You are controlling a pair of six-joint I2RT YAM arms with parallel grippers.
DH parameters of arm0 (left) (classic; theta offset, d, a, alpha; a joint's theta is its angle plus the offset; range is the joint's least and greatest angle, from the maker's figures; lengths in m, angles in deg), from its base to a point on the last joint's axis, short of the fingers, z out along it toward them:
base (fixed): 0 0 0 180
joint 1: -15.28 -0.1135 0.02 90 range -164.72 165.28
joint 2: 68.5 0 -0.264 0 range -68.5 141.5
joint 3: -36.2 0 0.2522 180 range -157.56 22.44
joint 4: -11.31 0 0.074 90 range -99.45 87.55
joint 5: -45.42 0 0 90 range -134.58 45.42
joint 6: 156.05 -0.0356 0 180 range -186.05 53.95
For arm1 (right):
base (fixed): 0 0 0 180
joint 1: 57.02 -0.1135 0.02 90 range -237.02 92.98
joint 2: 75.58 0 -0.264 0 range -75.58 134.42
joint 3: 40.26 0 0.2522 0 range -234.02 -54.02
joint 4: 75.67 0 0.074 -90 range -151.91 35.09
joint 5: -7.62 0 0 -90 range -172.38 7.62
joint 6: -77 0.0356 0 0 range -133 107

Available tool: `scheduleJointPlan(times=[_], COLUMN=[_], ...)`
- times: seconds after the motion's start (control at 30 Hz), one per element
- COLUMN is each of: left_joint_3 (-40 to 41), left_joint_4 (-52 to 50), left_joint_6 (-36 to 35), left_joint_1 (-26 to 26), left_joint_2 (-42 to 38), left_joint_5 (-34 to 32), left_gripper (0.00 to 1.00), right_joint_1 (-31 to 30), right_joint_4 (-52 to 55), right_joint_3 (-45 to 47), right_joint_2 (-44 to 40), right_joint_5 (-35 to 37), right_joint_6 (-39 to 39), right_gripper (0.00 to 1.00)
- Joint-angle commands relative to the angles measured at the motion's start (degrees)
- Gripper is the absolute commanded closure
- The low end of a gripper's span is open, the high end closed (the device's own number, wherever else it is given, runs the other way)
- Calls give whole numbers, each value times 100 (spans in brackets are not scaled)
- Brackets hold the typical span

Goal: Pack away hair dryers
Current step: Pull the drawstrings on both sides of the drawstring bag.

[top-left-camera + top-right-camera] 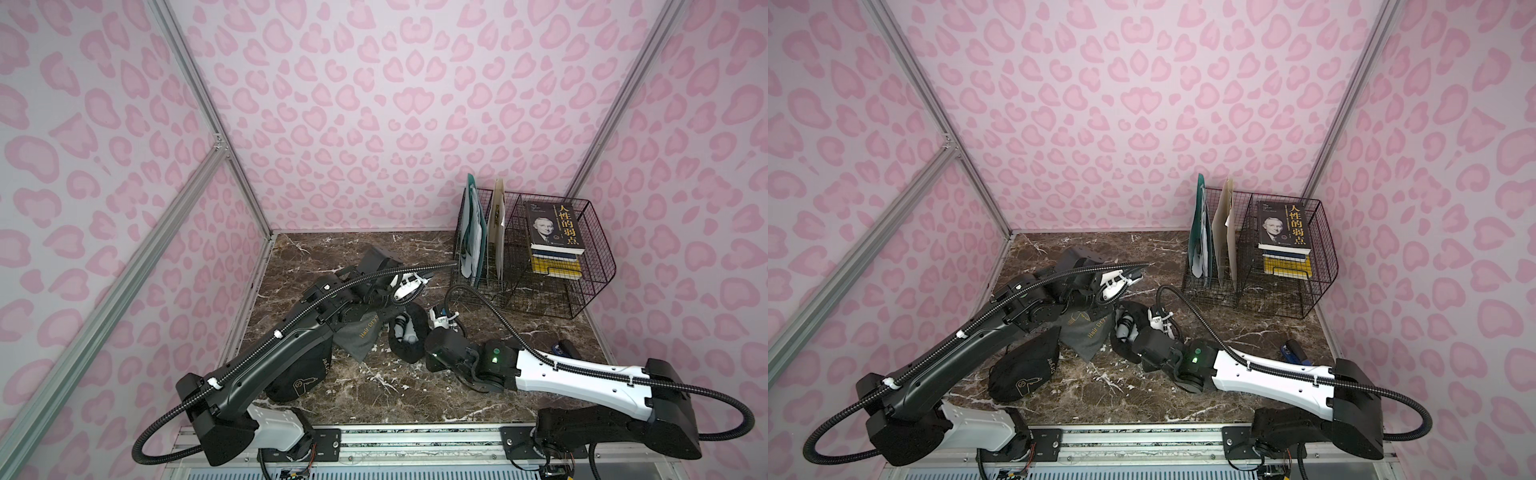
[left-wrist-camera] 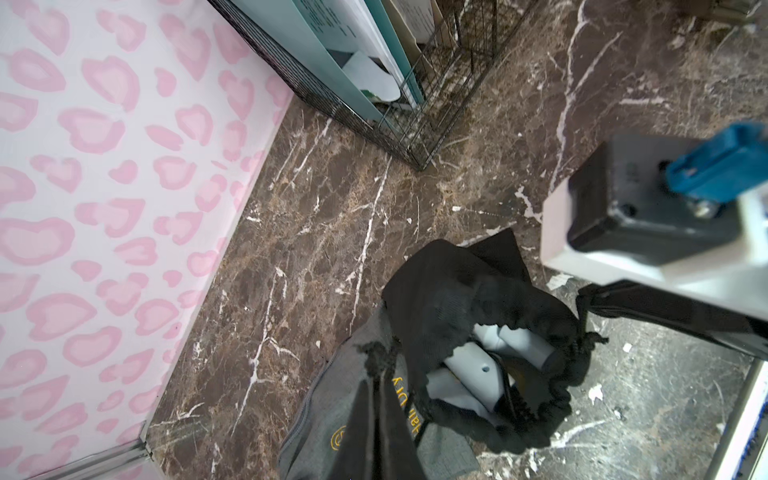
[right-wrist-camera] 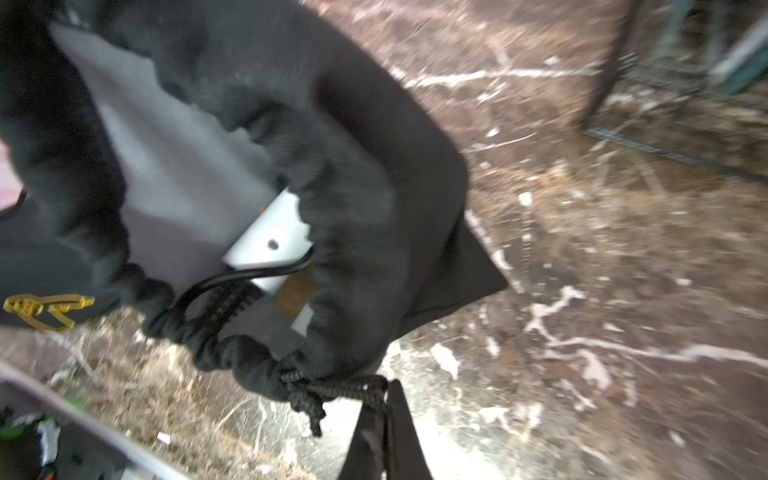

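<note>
The white hair dryer (image 2: 469, 361) sits inside the black drawstring pouch (image 2: 457, 282), mouth gaping, mid-table. Looks like light, hard, slick plastic, so I'd move it by the soft bag, via the drawstring (image 3: 345, 388). The left gripper (image 2: 376, 386) and right gripper (image 3: 384, 399) are each pinched tight on a cord end. Dryer's mostly buried, the right wrist view's blurry, and no other dryers are visible.

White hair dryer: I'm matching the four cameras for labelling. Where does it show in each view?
Top views: in both, the white hair dryer peeks from the open black pouch mid-table, between the two arms' ends.
Left wrist: lying inside the pouch's open mouth.
Right wrist: a white strip at the pouch's mouth, mostly covered by fabric.
Shared landmark: the wire rack, seen in all four.
</note>
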Motion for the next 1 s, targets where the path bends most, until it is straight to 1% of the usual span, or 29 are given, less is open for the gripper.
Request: scheduleJointPlan(times=[0.0,0.17,0.27,0.33,0.4,0.47,0.57,0.7,0.8,0.97], left_joint_3=[-208,-517,-753,-908,-1025,-1099,-1114,-1077,-1002,-781], left_joint_4=[-21,8,35,26,11,-11,-32,-151,-340,-666], left_joint_6=[25,-3,-50,-45,-41,-47,-60,-32,12,36], left_joint_1=[-20,-53,-76,-100,-126,-150,-197,-278,-306,-305], left_joint_2=[29,116,185,205,214,182,56,-147,-331,-655], left_joint_5=[-39,0,-41,-21,-16,-12,-25,0,125,334], left_gripper=[98,98,98,98,98,98,98,98,98,98], right_joint_1=[-7,35,212,396,671,1149,1594,2163,2652,3514], right_joint_4=[891,1043,1221,1284,1312,1516,1670,1534,1475,1337], right_joint_3=[-140,-200,-348,-436,-498,-626,-781,-812,-757,-611], right_joint_2=[-222,-845,-1178,-1374,-1527,-1551,-1573,-1749,-1889,-2062], right_joint_5=[945,1580,1774,1798,1688,1487,1428,1249,1203,913], right_joint_6=[420,457,449,308,113,-65,-331,-702,-922,-1377], right_gripper=[100,100,100,100,100,100,100,100,100,100])
